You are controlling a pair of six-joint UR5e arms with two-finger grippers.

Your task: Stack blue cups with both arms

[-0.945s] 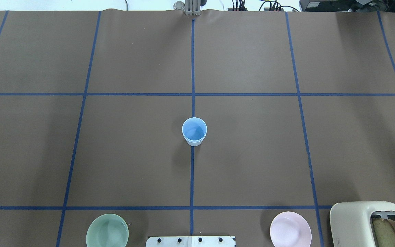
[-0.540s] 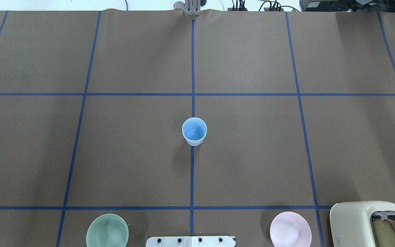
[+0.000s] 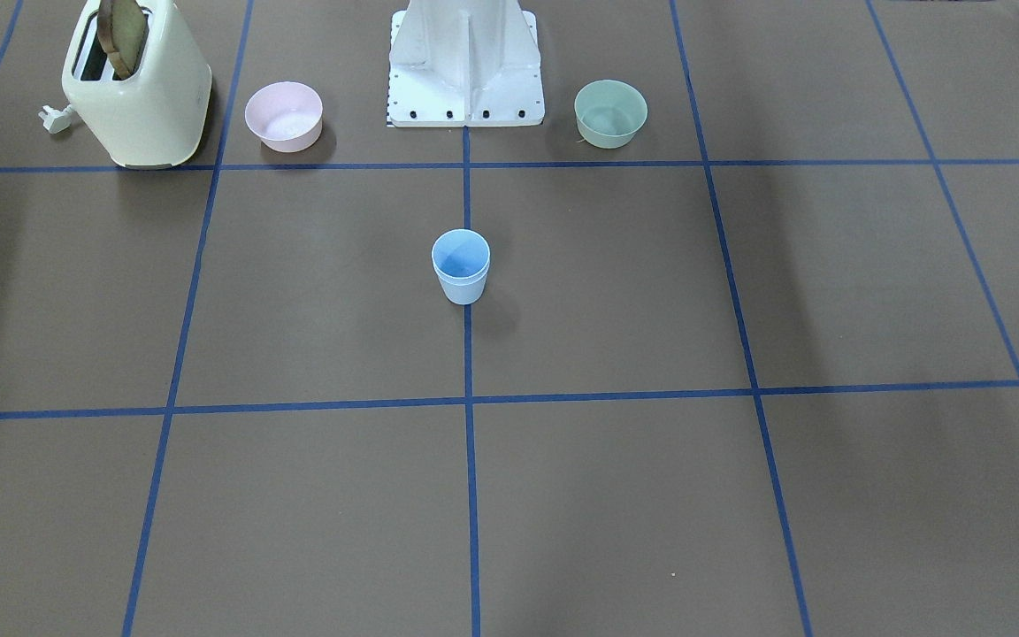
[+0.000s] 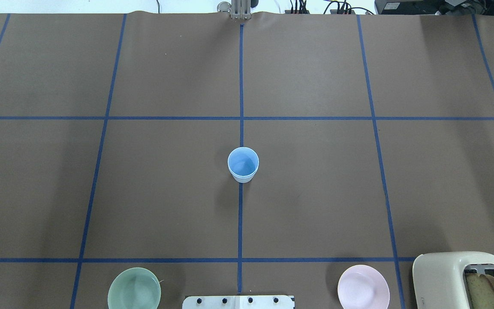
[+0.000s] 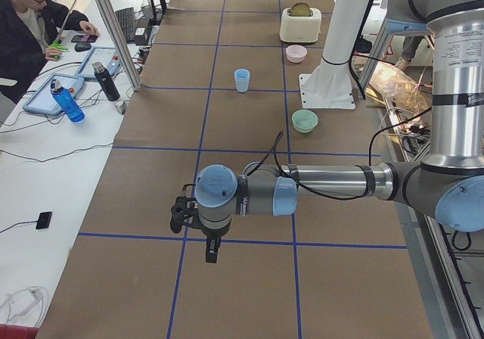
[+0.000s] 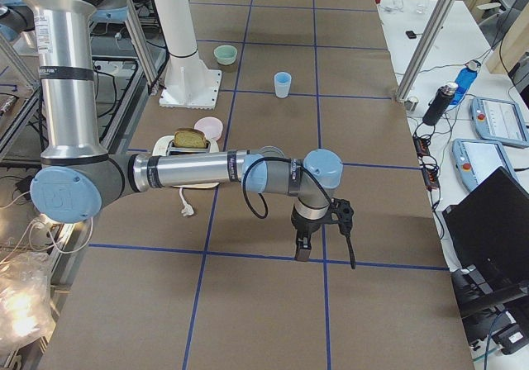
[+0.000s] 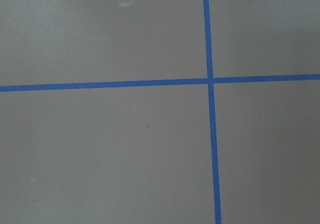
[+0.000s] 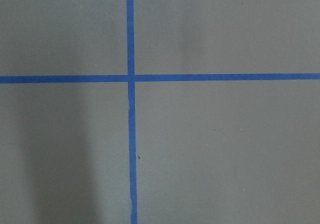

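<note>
The blue cups [image 4: 243, 164] stand upright as one pale-blue shape on the centre tape line, also in the front view [image 3: 461, 265]. A second rim line shows just under the top rim, as with one cup nested in the other. Both arms are far from them. In the left side view, my left gripper [image 5: 212, 254] hangs over a tape crossing near the table's left end. At the opposite end my right gripper [image 6: 302, 251] hangs the same way. I cannot tell whether either is open or shut. The wrist views show only brown table and blue tape.
A green bowl [image 4: 134, 289] and a pink bowl [image 4: 363, 287] flank the white base pedestal [image 4: 238, 301]. A cream toaster [image 4: 461, 279] holding bread stands at the near right. A seated person [image 5: 30, 21], bottles and tablets are at a side table beyond the far edge.
</note>
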